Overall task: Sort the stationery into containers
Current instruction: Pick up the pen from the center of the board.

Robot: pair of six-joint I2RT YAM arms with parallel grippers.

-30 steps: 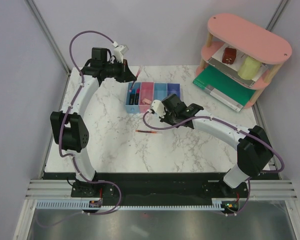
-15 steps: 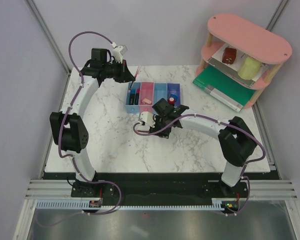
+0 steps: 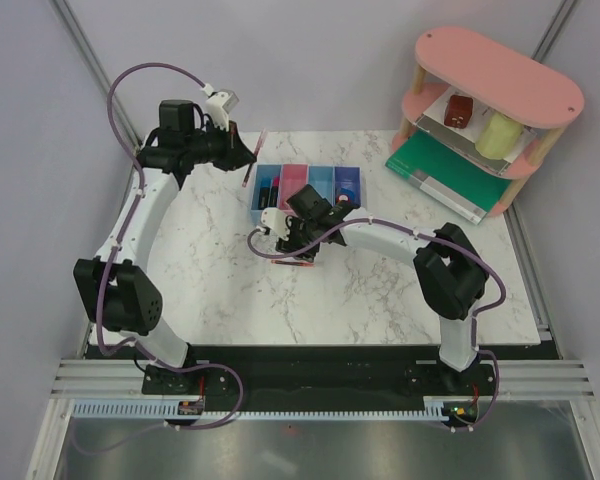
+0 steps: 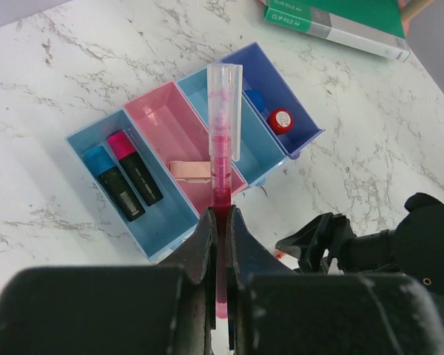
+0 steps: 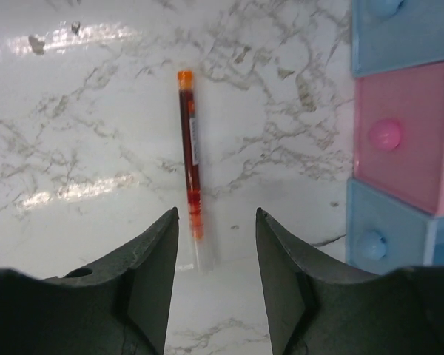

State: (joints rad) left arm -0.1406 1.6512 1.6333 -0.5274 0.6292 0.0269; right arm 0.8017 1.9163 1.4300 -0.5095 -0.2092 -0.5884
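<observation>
The right gripper [image 5: 216,216] stands partly open and grips nothing. Its two fingers are on both sides of the lower end of a thin red pen [image 5: 190,148]. This pen lies flat on the marble table [image 5: 74,133], nearer to the finger on the left in the wrist view; whether it touches the finger, I cannot tell. The row of bins [image 5: 399,140] is near, on the right. The left gripper [image 4: 220,218] is closed on a capped red pen [image 4: 223,111], which in its wrist view points over the bins. Two black markers [image 4: 126,177] lie in the end light blue bin.
</observation>
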